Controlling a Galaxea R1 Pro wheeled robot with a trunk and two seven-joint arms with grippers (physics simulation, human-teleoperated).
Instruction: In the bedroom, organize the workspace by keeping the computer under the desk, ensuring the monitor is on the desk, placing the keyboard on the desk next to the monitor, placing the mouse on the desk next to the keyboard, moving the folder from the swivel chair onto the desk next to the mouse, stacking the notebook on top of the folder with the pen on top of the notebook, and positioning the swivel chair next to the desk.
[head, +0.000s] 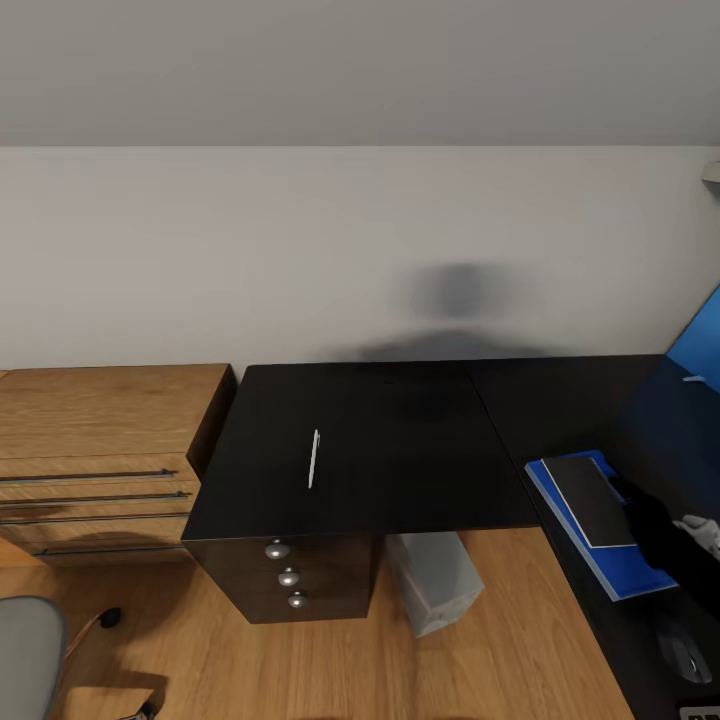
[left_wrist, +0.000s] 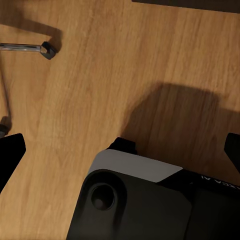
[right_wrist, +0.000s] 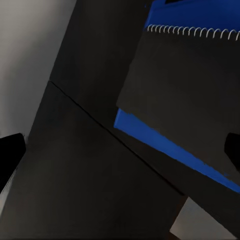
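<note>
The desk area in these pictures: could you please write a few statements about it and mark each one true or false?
1. The pen lies on the desk. True.
2. The notebook lies on the folder. True.
3. The pen rests on the notebook. False: it lies apart, on the bare desktop.
4. The computer stands on the desk. False: it sits on the floor beneath.
5. The drawers have bar handles. False: round silver knobs.

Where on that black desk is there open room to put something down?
The desk is bare from the white pen across to the corner seam. The right wing is crowded: the notebook lies on the blue folder, with the mouse just beyond.
</note>
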